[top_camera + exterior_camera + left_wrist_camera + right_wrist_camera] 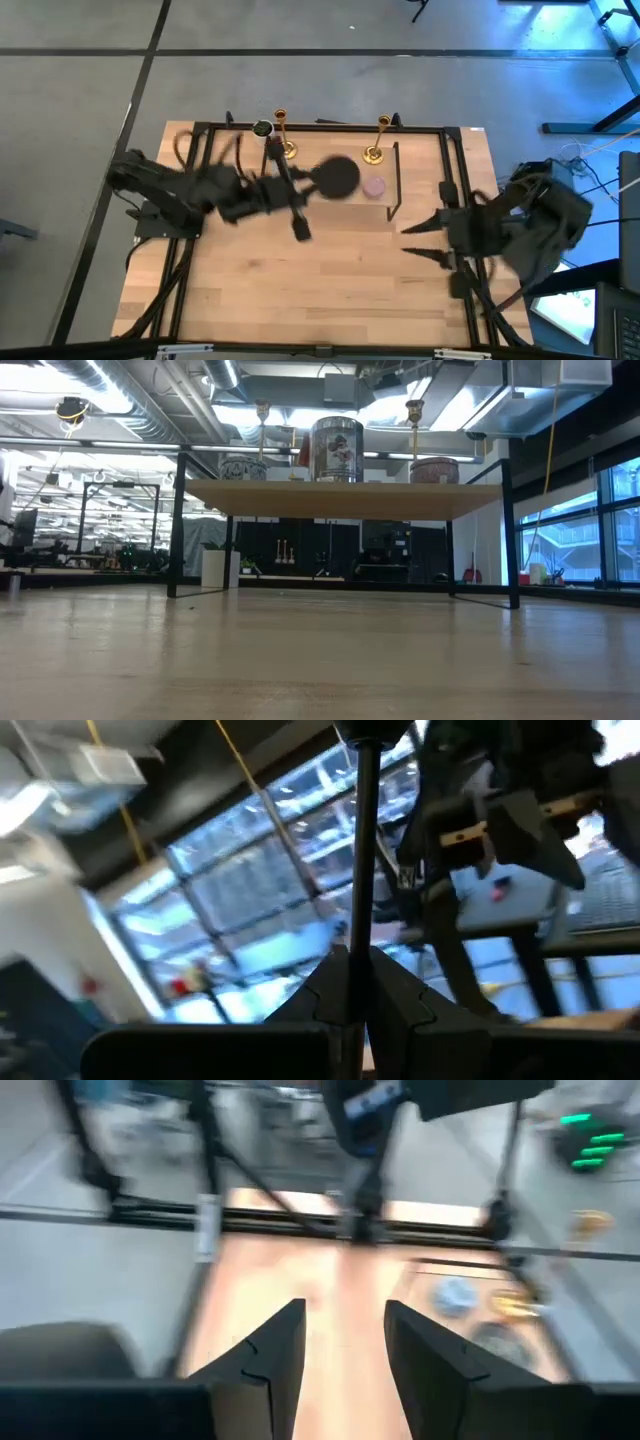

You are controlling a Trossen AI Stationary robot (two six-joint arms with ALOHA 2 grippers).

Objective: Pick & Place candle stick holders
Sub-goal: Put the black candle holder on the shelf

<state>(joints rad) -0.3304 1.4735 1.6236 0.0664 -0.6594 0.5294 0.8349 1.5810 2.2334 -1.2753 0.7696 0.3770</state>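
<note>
Two slim gold candle stick holders stand upright on their round bases on the raised wooden shelf (340, 498) at the table's far side. One is at the left (283, 135), also in the low view (262, 420). The other is at the right (378, 140), also in the low view (413, 415). My left gripper (312, 181) is raised near the middle of the shelf, between the two holders and touching neither. Its fingers (350, 980) are shut on a thin dark stem and tipped upward. My right gripper (415, 240) is open and empty over the table's right side, as its wrist view shows (345, 1345).
A silver tin (337, 450) stands between the holders. A pink candle (374, 186) is to its right and a blue-grey candle (243, 465) is left of the left holder. The shelf's black frame legs (393, 185) stand on the table. A black, round-ended thing is held by its thin dark stem between my left fingertips.
</note>
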